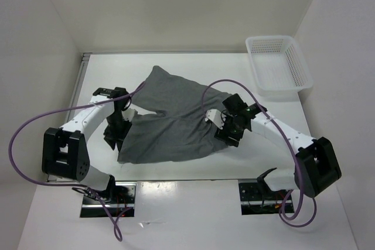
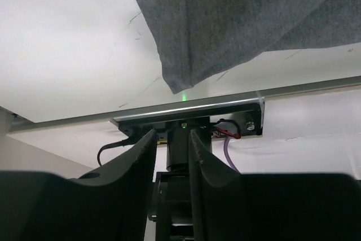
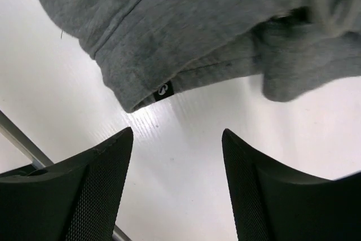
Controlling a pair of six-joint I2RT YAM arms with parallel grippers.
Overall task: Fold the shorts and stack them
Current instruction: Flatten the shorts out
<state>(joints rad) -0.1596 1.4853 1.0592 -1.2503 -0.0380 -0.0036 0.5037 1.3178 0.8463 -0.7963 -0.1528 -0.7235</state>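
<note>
Desk (image 1: pixel 176 62): shorts (image 1: pixel 170 121) lie rumpled at centre, between both arms. Left hand (image 2: pixel 172 145): narrow gap, empty. Right hand (image 3: pixel 177 134): wide, empty, near a hem. Step, as judged: folding. Next move: grip an edge squarely, then fold across.

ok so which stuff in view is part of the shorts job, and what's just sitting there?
Job: grey shorts, left claw, right claw, both open, holding nothing.
Lying about: white basket, at the far right corner of the table.
</note>
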